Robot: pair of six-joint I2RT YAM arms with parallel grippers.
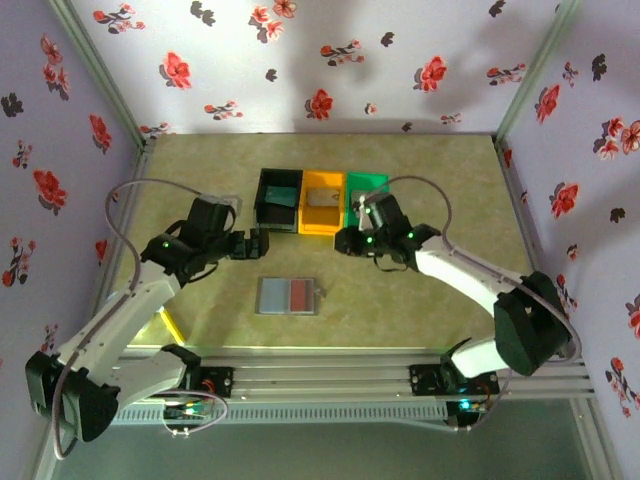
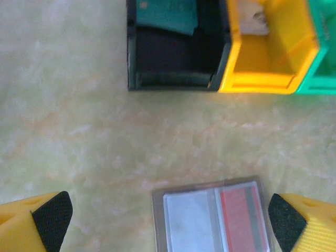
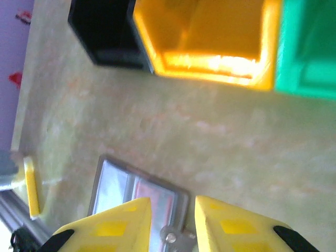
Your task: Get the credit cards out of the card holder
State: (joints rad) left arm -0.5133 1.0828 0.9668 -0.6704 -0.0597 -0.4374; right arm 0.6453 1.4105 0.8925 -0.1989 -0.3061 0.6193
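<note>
The grey card holder (image 1: pixel 288 296) lies open and flat on the table in front of both arms, its small tab (image 1: pixel 320 292) on the right edge. A red credit card (image 2: pixel 239 215) sits in its right panel, and the left panel shows a pale blue-grey face (image 2: pixel 189 220). My left gripper (image 1: pixel 262 243) hovers behind the holder's left side, wide open and empty, with its black pads (image 2: pixel 52 223) far apart. My right gripper (image 3: pixel 173 210) hangs well behind the holder, just in front of the green bin, its yellow fingers (image 3: pixel 131 223) a little apart with nothing between them.
Three bins stand in a row behind the holder: black (image 1: pixel 278 198), orange (image 1: pixel 322 200) and green (image 1: pixel 365 195). A teal card (image 2: pixel 168 13) leans in the black bin and a pale card (image 1: pixel 320 197) lies in the orange one. A yellow strip (image 1: pixel 172 325) lies near the front left edge.
</note>
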